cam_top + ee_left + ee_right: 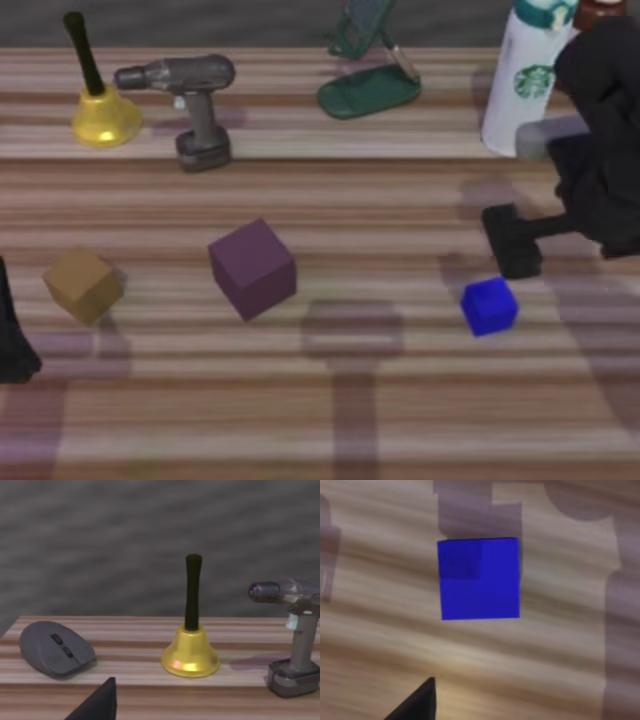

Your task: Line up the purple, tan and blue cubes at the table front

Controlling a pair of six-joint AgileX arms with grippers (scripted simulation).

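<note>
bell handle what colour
Black, on a shiny gold bell; the handle shows best in the left wrist view.

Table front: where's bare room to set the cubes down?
Free: the table strip in front of the tan cube, purple cube and blue cube. Crowded: the back, with bell, drill, green stand, white bottle.

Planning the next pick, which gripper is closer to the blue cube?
Right. The right gripper hovers just behind the blue cube; the left gripper sits at the table's far left edge.
</note>
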